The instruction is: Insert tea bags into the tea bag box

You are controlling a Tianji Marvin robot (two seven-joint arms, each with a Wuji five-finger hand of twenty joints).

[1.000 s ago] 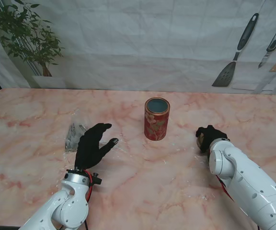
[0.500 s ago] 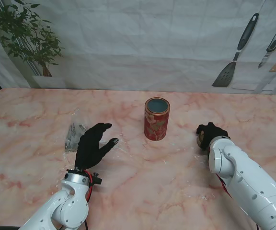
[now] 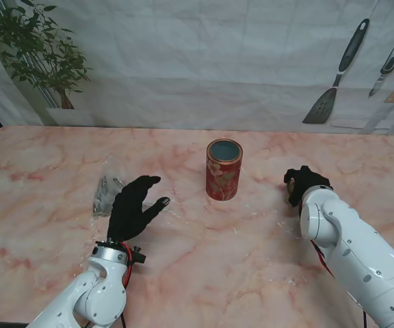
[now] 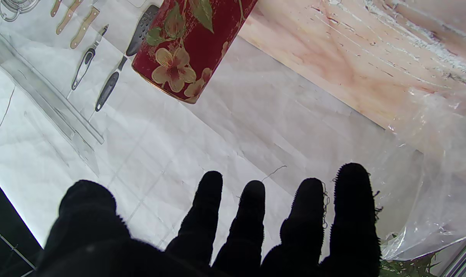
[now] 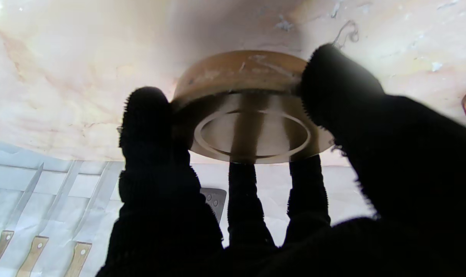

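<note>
The tea bag box, a red flowered tin [image 3: 224,170] [image 4: 186,46], stands upright and uncapped at the table's middle. Its round gold lid [image 5: 252,119] sits in my right hand [image 3: 304,184] [image 5: 333,184], fingers closed around its rim just off the table, to the right of the tin. A clear plastic bag of tea bags [image 3: 107,191] [image 4: 440,154] lies on the left. My left hand [image 3: 134,206] [image 4: 225,231] hovers next to that bag with fingers spread and nothing in it.
A potted plant [image 3: 38,51] stands at the far left corner. Kitchen utensils [image 3: 340,72] hang on the white back wall. The marble table top [image 3: 224,260] stretches between both arms.
My right hand has shifted slightly farther from me and to the right with the lid. The left hand and the tin have stayed put.
</note>
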